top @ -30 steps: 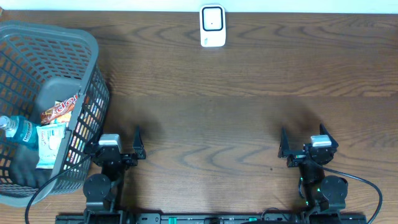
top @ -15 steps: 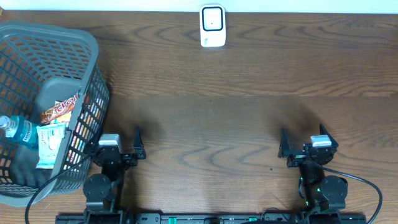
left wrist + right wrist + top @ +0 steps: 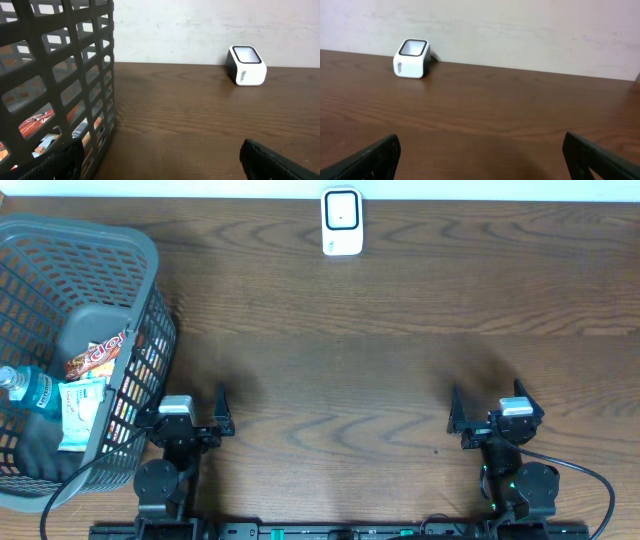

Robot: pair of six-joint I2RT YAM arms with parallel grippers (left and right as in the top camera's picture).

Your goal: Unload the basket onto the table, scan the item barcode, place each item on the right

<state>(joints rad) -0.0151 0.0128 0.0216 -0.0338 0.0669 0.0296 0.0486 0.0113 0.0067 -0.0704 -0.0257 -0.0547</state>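
The items to scan lie in a grey mesh basket (image 3: 150, 252) at the left of the desk (image 3: 350, 360): an orange-red snack packet (image 3: 97, 355), a blue-labelled bottle (image 3: 25, 387) to its left and a pale green pack (image 3: 82, 405) just nearer. The white scanner (image 3: 342, 222) stands well apart from them at the far middle, just short of the desk's far edge.

Only the overhead view looks down into the basket and shows all three. The left wrist view meets the basket's wall (image 3: 107, 75) from the side, filling the left of its picture, with scraps of the snack packet (image 3: 37, 120) seen through the mesh. It also shows the scanner (image 3: 247, 67) far to the right, with its slanted window on top. The right wrist view has no basket, only the scanner (image 3: 411, 60) far left against the pale wall (image 3: 520, 30).

The left arm (image 3: 165, 475) sits at the near edge just beside the basket's near right corner, and the right arm (image 3: 525, 480) at the near right. Both pairs of jaws stand wide apart and hold nothing, their dark fingertips (image 3: 272, 159) (image 3: 600, 157) at the bottom corners of the wrist views.

The basket runs past the left border of the overhead view. Bare wood stretches between the arms and from them out to the scanner.
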